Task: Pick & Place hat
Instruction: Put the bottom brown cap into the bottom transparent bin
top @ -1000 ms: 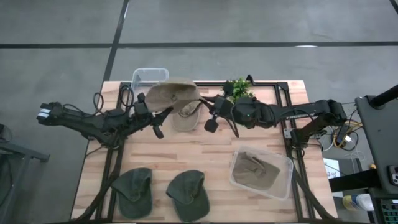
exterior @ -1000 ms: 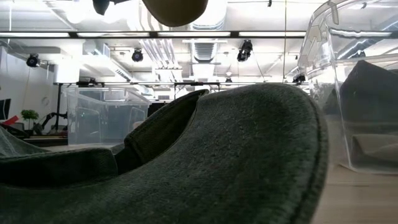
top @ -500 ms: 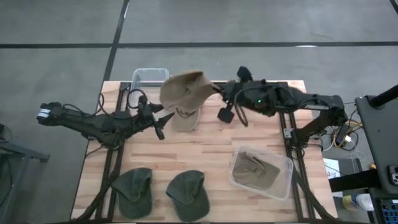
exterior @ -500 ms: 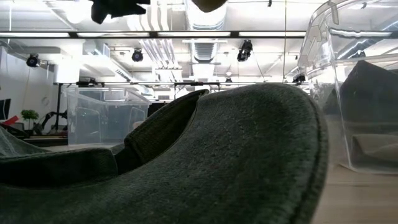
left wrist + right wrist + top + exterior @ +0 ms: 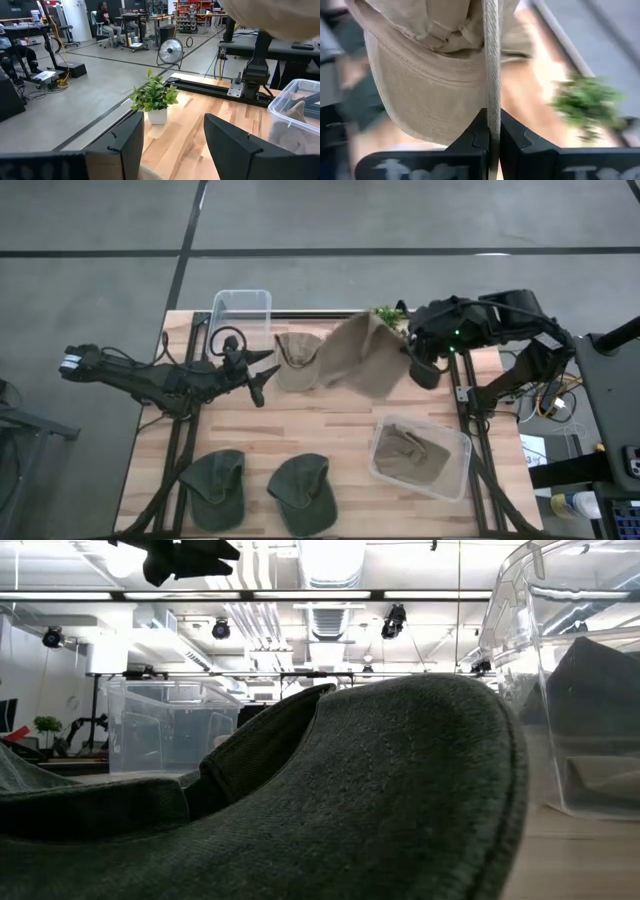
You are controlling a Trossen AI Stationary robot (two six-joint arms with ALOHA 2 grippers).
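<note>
A tan brimmed hat (image 5: 362, 365) hangs in the air over the far middle of the table, held by my right gripper (image 5: 410, 352), which is shut on it. It fills the right wrist view (image 5: 430, 75). A second tan hat (image 5: 294, 358) lies flat on the table beside it. My left gripper (image 5: 262, 370) hovers open just left of that second hat, touching nothing; its fingers stand apart in the left wrist view (image 5: 172, 150) and show at the top of the low view (image 5: 185, 555). My right gripper pinches the edge of the tan hat's brim (image 5: 492, 100) between its two fingers (image 5: 470, 137). It comes at the hat from the table's right side. The hat is lifted clear of the table, with its crown spreading away from the fingers toward the table's left.
Two dark green caps (image 5: 215, 485) (image 5: 300, 492) lie near the near edge; one fills the low view (image 5: 400, 790). A clear bin (image 5: 420, 455) at the right holds an olive hat. Another clear bin (image 5: 240, 312) and a small potted plant (image 5: 388, 316) stand at the far edge.
My right gripper has swung toward the table's right edge, carrying the tan hat away from above the second hat and the left gripper. The hat has turned about and now trails leftward from the gripper. In the low view it has left the picture's top.
</note>
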